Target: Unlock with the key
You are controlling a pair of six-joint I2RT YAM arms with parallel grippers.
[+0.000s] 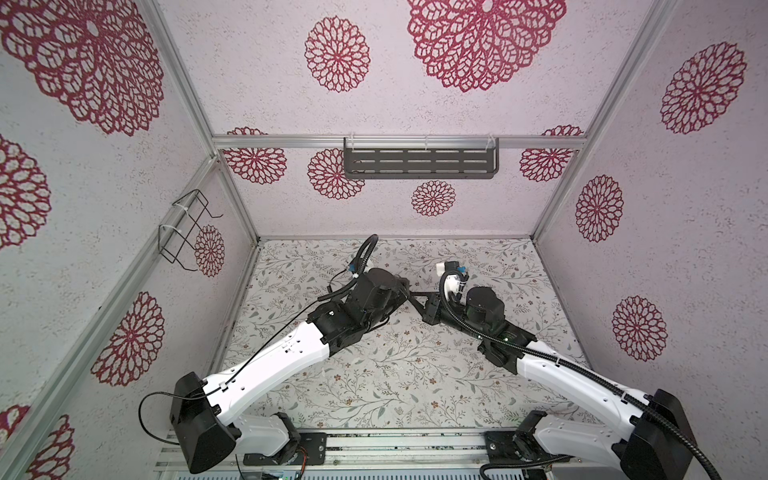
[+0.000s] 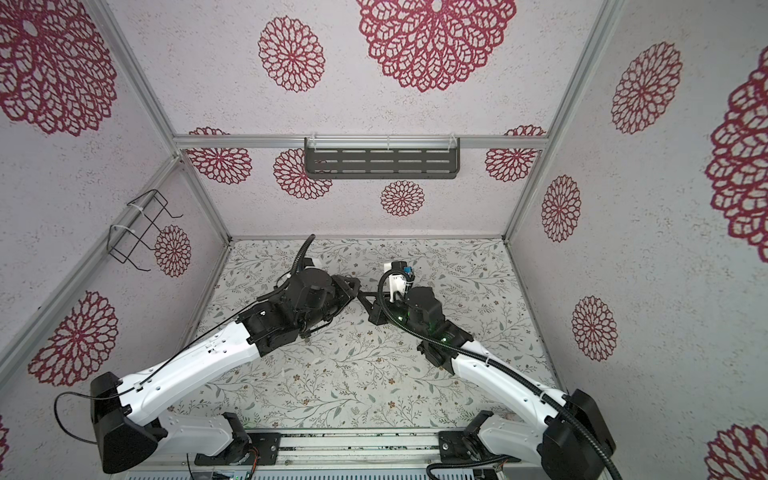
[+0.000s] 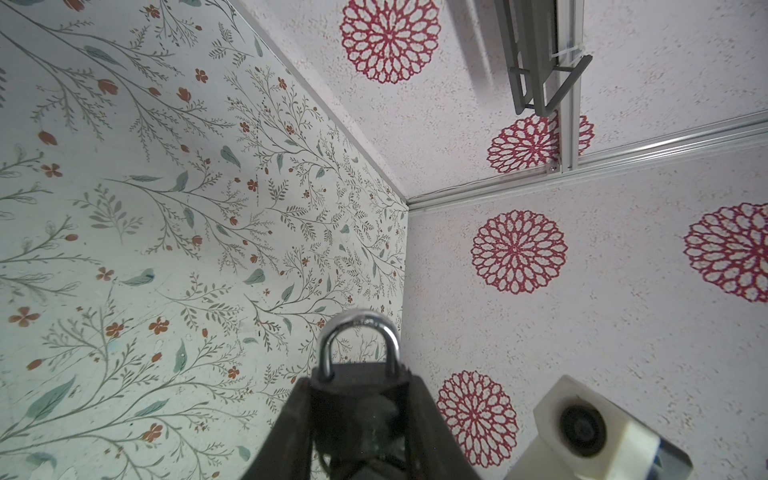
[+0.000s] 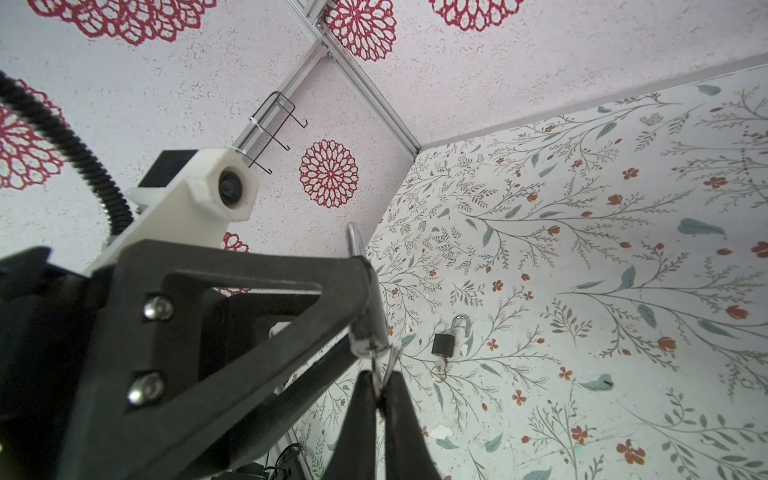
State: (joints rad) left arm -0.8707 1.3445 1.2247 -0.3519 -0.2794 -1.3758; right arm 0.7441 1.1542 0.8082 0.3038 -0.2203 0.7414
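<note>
Left gripper (image 1: 404,287) is clamped on a black padlock (image 3: 357,399), one finger on each side of the body and the silver shackle poking out past the fingertips. Right gripper (image 4: 381,395) sits tip to tip with it, pinched closed on a thin wire key ring (image 4: 390,362). The ring hangs off what looks like the silver key (image 4: 368,338) at the held padlock's bottom end, just ahead of the right fingertips. Can't tell how deep the key sits. A second padlock (image 4: 446,340), with its own key (image 4: 438,366) at its base, lies on the floral table (image 4: 623,291) beyond the right gripper, well apart.
</note>
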